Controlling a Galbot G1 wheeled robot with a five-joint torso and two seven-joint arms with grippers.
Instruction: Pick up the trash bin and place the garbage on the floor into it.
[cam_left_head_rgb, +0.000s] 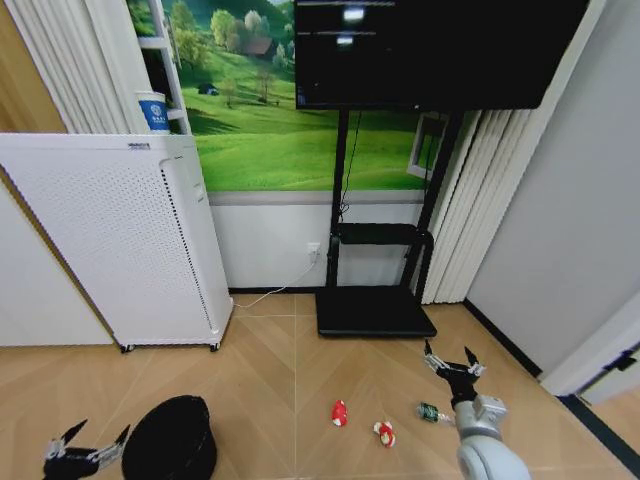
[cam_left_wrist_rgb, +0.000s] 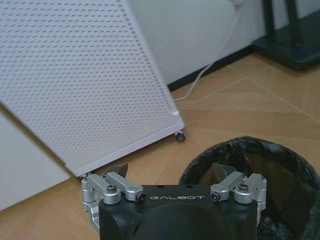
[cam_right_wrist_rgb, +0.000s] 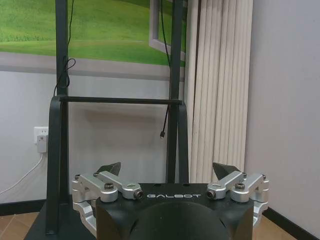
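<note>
Your left gripper hangs spread wide, empty, just left of the bin; your right gripper, equally wide, faces the stand, garbage nearby.

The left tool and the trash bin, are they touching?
Apart. In the head view, floor shows between the left tool and the trash bin; its fingers are open, holding nothing.

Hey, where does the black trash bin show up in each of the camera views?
Head view: trash bin on the floor, low on the robot's left, beside the left gripper.
Left wrist view: trash bin just beyond that gripper's fingers.
Right wrist view: not in it.
Shared landmark: white perforated appliance.
</note>
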